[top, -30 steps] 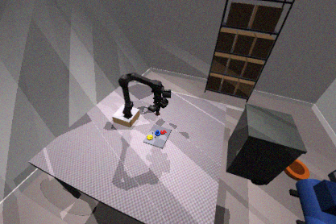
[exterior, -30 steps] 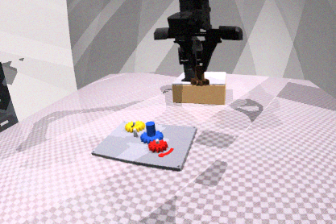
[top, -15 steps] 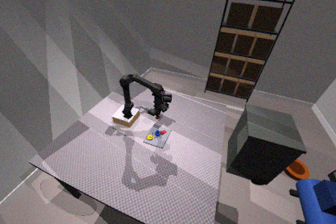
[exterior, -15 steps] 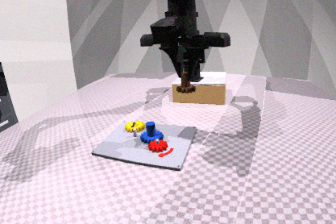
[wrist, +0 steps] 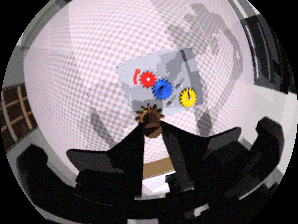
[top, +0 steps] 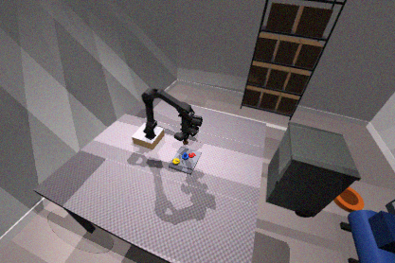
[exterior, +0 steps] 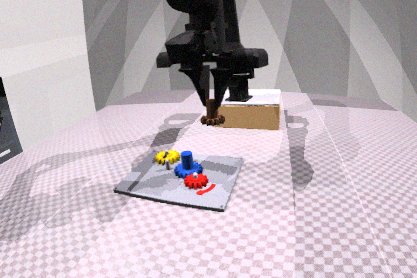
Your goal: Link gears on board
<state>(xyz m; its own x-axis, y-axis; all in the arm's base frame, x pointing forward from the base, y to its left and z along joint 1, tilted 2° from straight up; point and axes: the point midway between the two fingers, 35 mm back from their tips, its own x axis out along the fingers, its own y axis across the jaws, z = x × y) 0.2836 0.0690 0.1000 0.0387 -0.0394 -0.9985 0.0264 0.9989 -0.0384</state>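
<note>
My gripper (exterior: 212, 101) (wrist: 152, 125) is shut on the stem of a brown gear (exterior: 212, 120) (wrist: 149, 115) (top: 186, 142) and holds it in the air, teeth down, above the table near the board's arm-side edge. The grey board (exterior: 226, 172) (wrist: 127, 70) (top: 195, 159) lies on the table. The red gear (exterior: 196, 181) (wrist: 148, 82) (top: 191, 155) sits on it beside the red arrow. A blue gear (exterior: 188, 171) (wrist: 162, 89) (top: 185, 156) with an upright stem sits next to the red one. The yellow gear (exterior: 167, 157) (wrist: 188, 95) (top: 176, 161) sits apart from the blue gear. A short grey peg (exterior: 168, 164) stands between them.
The arm's base stands on a wooden block (top: 145, 141) (exterior: 251, 117) with a white top, behind the held gear in the exterior view. A red arrow (exterior: 206, 190) (wrist: 136, 76) marks the board. A dark cabinet (top: 309, 166) stands beyond the table.
</note>
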